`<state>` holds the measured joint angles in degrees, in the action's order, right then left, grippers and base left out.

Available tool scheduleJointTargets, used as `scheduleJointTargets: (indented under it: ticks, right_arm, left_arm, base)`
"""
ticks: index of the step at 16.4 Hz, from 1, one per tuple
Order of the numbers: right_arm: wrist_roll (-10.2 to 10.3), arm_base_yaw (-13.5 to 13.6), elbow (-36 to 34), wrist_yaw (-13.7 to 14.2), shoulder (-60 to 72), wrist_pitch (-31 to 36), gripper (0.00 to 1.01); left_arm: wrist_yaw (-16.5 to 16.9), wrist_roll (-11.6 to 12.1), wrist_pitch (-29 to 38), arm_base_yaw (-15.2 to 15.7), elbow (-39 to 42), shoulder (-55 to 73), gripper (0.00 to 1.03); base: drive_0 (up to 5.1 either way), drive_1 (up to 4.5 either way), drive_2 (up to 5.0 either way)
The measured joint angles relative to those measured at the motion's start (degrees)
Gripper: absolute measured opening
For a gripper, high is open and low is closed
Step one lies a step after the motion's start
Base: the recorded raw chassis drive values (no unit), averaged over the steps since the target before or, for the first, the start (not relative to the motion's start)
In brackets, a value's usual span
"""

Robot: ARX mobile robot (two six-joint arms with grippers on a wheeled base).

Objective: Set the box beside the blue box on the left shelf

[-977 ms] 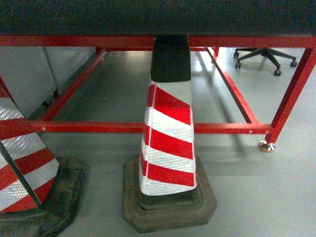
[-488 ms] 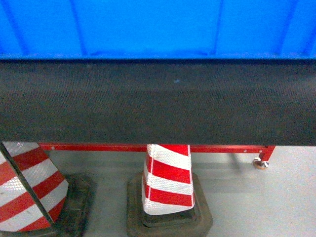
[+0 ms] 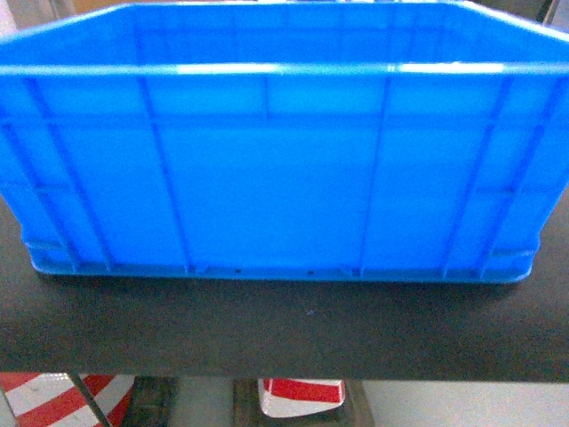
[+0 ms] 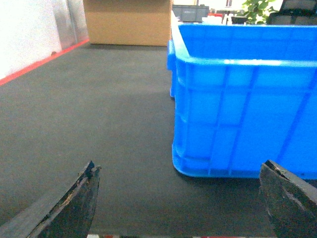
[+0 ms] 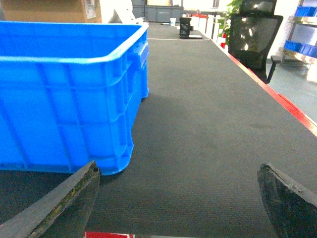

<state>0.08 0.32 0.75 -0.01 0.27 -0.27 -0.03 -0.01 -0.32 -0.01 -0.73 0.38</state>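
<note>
Left gripper spread wide, clamping nothing, low at the near edge of the black table; box ahead and to its right, near corner ahead, between the two fingers. Box long axis across the head view, resting on the table. Right gripper likewise spread and bare, box ahead-left. Neither arm judged clearly nearer; likely a two-sided grasp.

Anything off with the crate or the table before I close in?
Nothing stands out. The blue crate sits flat and square on the black table, rim intact, nothing spilled. Both pincers, left and right, are open and clear of it.
</note>
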Motion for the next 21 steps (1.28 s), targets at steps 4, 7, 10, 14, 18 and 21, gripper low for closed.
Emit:
scheduleJointTargets:
  ticks: [4, 7, 10, 14, 18, 21]
  right_arm:
    - [0.07, 0.0, 0.0, 0.02, 0.0, 0.17, 0.98]
    - [0.07, 0.0, 0.0, 0.02, 0.0, 0.13, 0.98]
    - [0.07, 0.0, 0.0, 0.0, 0.0, -0.04, 0.98]
    - [0.07, 0.0, 0.0, 0.0, 0.0, -0.04, 0.98]
    - [0.07, 0.0, 0.0, 0.0, 0.0, -0.04, 0.98]
    - [0.07, 0.0, 0.0, 0.0, 0.0, -0.04, 0.98]
  left_arm:
    - [0.07, 0.04, 0.33, 0.0, 0.0, 0.0, 0.98]
    - [0.02, 0.02, -0.09, 0.0, -0.02, 0.0, 0.98]
    - [0.0, 0.02, 0.07, 0.0, -0.02, 0.0, 0.98]
    - [0.0, 0.02, 0.09, 0.0, -0.02, 0.0, 0.98]
    - [0.0, 0.02, 0.09, 0.0, -0.02, 0.0, 0.98]
    - [0.0, 0.02, 0.09, 0.0, -0.02, 0.0, 0.98]
  base:
    - [0.0, 0.0, 0.0]
    - [0.0, 0.0, 0.0]
    - [0.0, 0.0, 0.0]
    - [0.0, 0.0, 0.0]
    - [0.0, 0.0, 0.0]
    - [0.0, 0.0, 0.0]
